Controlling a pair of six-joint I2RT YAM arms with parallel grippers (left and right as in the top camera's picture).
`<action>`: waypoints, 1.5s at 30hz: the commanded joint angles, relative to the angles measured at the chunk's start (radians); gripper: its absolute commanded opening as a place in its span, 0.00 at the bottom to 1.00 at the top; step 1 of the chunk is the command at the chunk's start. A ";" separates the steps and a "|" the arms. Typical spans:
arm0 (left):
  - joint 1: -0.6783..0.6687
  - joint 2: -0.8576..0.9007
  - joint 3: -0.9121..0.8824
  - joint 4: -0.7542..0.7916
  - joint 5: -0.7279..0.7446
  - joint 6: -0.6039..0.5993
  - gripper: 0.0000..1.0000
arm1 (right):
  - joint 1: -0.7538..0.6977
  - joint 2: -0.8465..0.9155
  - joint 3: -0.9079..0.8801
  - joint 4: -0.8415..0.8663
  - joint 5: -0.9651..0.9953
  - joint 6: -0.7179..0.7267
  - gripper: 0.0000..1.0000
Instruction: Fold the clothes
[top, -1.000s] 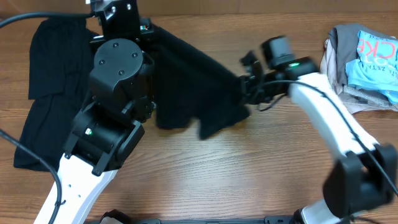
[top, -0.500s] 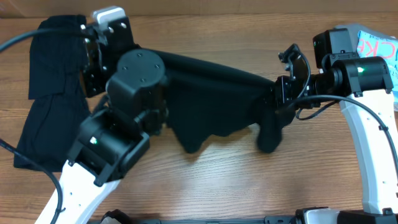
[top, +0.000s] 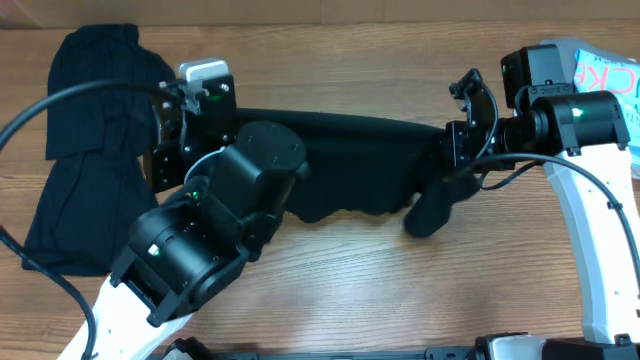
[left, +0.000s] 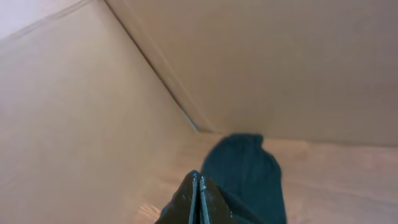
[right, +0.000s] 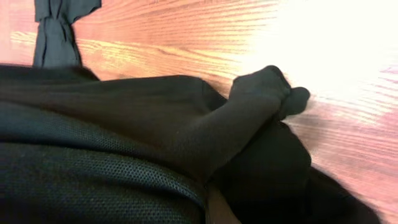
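**A:** Where is the black garment (top: 350, 150)?

**B:** Strung out across the middle of the table (top: 400, 290), stretched between the two arms. Its top edge runs fairly straight from one arm to the other. The lower edge hangs in ripples, and a thick fold droops at the right end.

**A:** What has the right claw (top: 447, 158) got?

**B:** It is closed tight on the garment's right end. From the right wrist, bunched black cloth fills the lower view, with bare wood beyond.

**A:** And the left claw (left: 199, 196)?

**B:** Its own camera shows the two fingers pressed together, only a thin line between them. From above, the arm covers the grip, so I'd say it probably has the left end pinched, no more than that.

**A:** Anything else on the table?

**B:** A second dark garment (top: 85, 150) lies flat at the far left, beside the left arm. A pile of clothes (top: 585, 90), grey and light blue, sits in the top right corner.
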 joint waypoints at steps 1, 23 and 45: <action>0.072 -0.022 0.016 -0.058 0.117 -0.203 0.04 | -0.005 0.006 0.006 0.036 0.039 -0.004 0.04; 0.328 -0.006 0.016 -0.047 0.505 -0.095 0.04 | -0.013 0.169 0.007 0.318 0.065 0.035 0.04; 0.335 0.003 0.014 -0.264 0.613 -0.179 0.04 | -0.053 0.083 0.016 -0.126 0.055 0.050 0.04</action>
